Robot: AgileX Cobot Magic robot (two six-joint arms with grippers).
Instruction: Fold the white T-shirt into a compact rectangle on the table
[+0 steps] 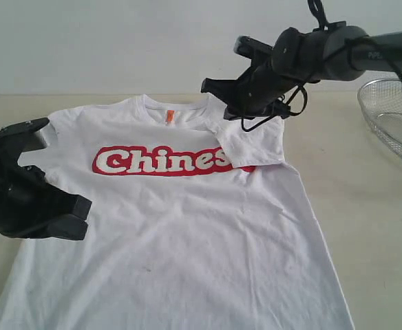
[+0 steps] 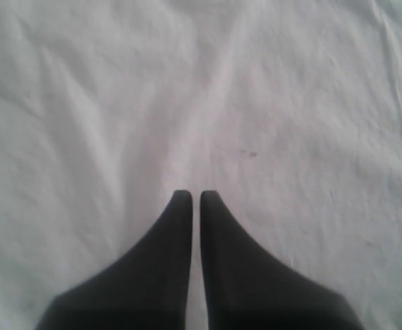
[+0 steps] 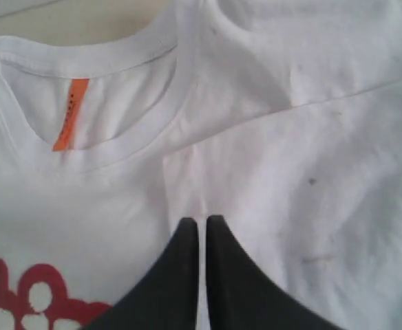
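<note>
White T-shirt front-up on table; one sleeve folded in, both grippers closed and empty.

Exterior view: the white T-shirt [image 1: 187, 234] lies spread flat on the table [image 1: 352, 185], with the red lettering [image 1: 160, 161] facing up. The sleeve [image 1: 252, 144] on the right arm's side lies turned in over the end of the lettering. The left gripper [image 1: 76, 216] hovers over the opposite sleeve area, and the right gripper [image 1: 213, 88] is raised near the collar. A wire-mesh basket [image 1: 394, 117] stands well apart.
Left wrist view: the jaws are pressed together over plain, lightly creased fabric, pinching nothing.
Right wrist view: the jaws are pressed together beside the collar and orange neck tag [image 3: 70, 113], holding nothing.
Assessment: sleeve folding appears to be the step in hand, and it is half done. The next move calls for the left jaws to spread, pinch the unfolded sleeve's edge and carry it inward.
</note>
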